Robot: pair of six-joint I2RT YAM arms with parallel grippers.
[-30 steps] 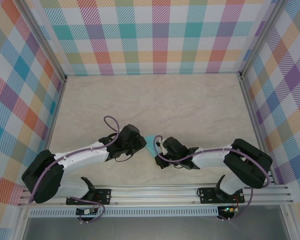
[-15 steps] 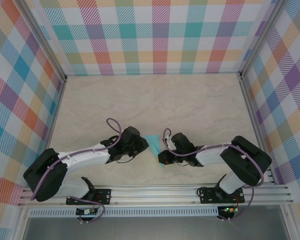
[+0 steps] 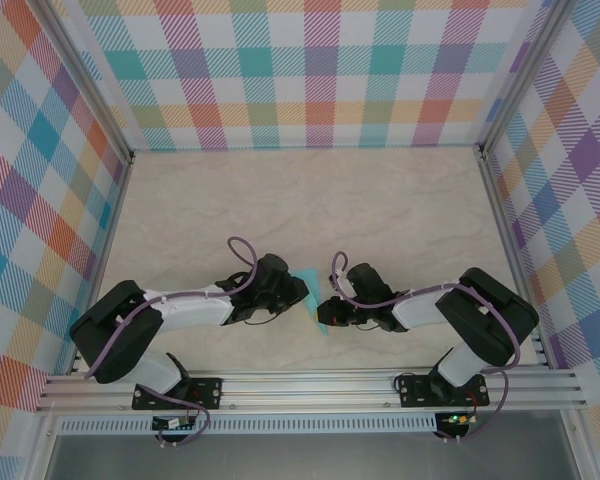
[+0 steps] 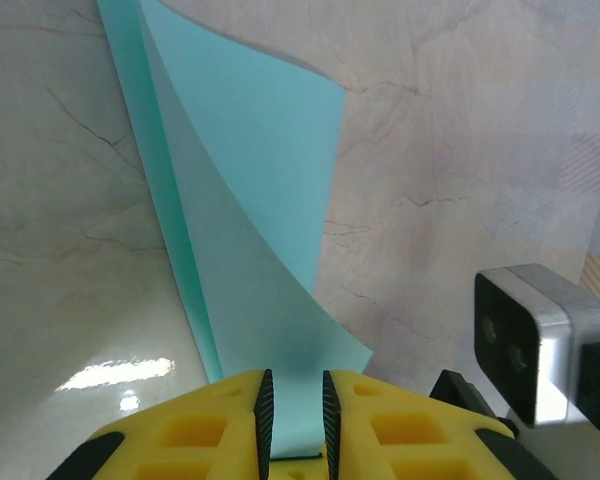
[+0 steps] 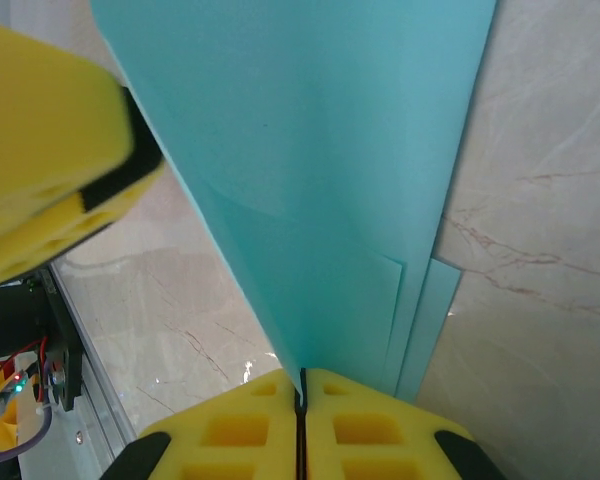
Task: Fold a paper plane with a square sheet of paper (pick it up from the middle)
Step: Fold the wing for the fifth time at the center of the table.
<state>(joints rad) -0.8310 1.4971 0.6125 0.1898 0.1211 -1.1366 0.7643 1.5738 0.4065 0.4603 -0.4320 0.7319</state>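
The light-teal sheet of paper (image 3: 308, 284) is folded into a long narrow shape with layered flaps and is held above the table between the two arms. My right gripper (image 5: 302, 376) is shut on the sheet of paper (image 5: 320, 180) at its folded lower edge. My left gripper (image 4: 294, 388) reaches in from the left. Its jaws stand a narrow gap apart, and a flap of the sheet of paper (image 4: 250, 200) runs between them. In the top view the left gripper (image 3: 298, 293) and right gripper (image 3: 327, 312) nearly meet at the paper.
The marble-pattern table (image 3: 310, 200) stretches away behind the arms, ringed by checked walls (image 3: 310, 70). The metal rail (image 3: 310, 388) with the arm bases runs along the near edge. The right wrist's camera (image 4: 530, 340) sits close to the left gripper's right side.
The left gripper has moved right onto the paper and its jaws have narrowed around a flap. The right gripper has stayed nearly still, holding the paper.
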